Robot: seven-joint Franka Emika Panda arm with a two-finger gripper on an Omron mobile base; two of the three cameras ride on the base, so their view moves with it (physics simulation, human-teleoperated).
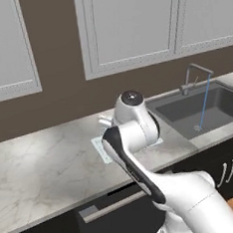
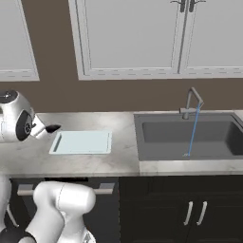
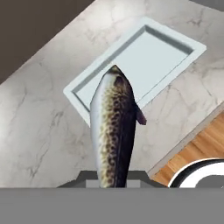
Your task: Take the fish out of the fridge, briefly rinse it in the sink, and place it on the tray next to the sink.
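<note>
Carrying the fish, clamped in the jaws, over the tray (water running at the sink); next, carrying it on to the sink to rinse it.

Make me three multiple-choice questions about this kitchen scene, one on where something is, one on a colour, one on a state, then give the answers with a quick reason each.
1. Where does the tray lie?
A. inside the sink
B. on the counter, left of the sink
C. on the floor

2. What colour is the stream from the faucet?
A. blue
B. red
C. green

3. What is the state of the fish?
A. lying flat in the tray
B. lying in the basin
C. held up at the hand, over the tray

Answers:
1. B, the right base view shows the tray on the marble counter, apart from the sink and to its left.
2. A, a thin blue line drops from the spout into the basin.
3. C, in the hand view the fish rises from the gripper, with the bare tray behind it.
</note>
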